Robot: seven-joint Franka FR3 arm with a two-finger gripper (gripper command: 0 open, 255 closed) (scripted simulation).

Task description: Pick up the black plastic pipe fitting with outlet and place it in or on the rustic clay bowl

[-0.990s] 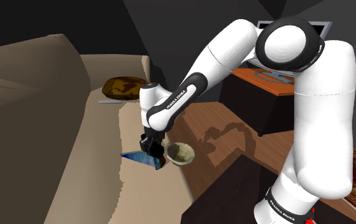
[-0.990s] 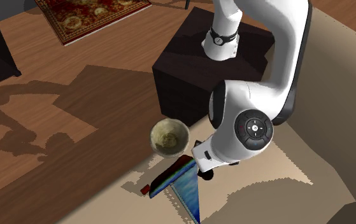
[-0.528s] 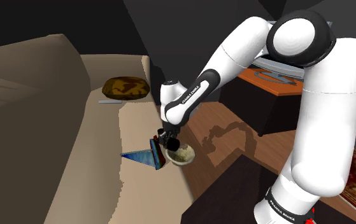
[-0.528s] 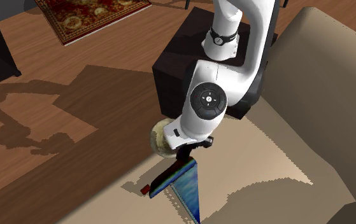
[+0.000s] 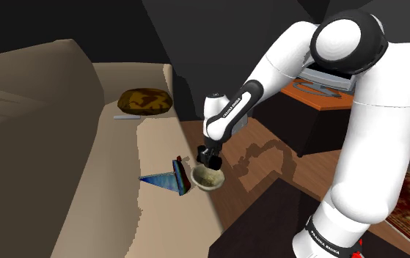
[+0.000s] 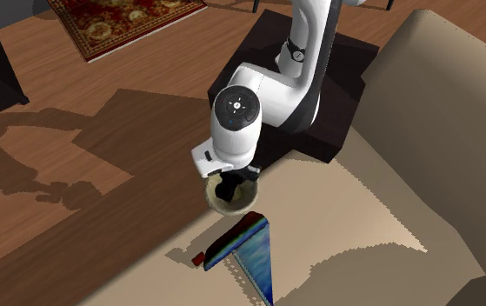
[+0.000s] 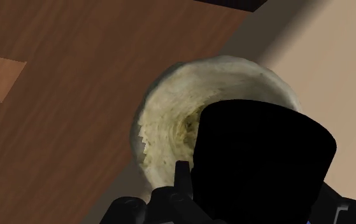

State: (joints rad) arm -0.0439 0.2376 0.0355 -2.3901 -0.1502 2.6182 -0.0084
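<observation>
The black pipe fitting [image 7: 259,159] sits clasped in my gripper [image 5: 207,159], a blocky dark shape that hides part of the bowl under it. One black finger [image 7: 181,179] shows beside the fitting. The pale, rough clay bowl [image 7: 170,114] lies directly beneath the hand, resting at the beige couch seat's edge [image 5: 209,179]. In the second exterior view the gripper [image 6: 234,188] hangs just above the bowl [image 6: 218,202], with the fitting over the bowl's hollow.
A blue tilted toy sailboat [image 5: 168,180] lies on the seat close beside the bowl, with a small red piece [image 6: 198,258] near it. A brown cushion [image 5: 144,100] rests farther back. The dark stand [image 6: 258,78] and wooden floor [image 6: 102,139] border the couch.
The arm has swung from above the blue object across to the bowl, carrying the fitting. The hand now hangs over the bowl's hollow.
</observation>
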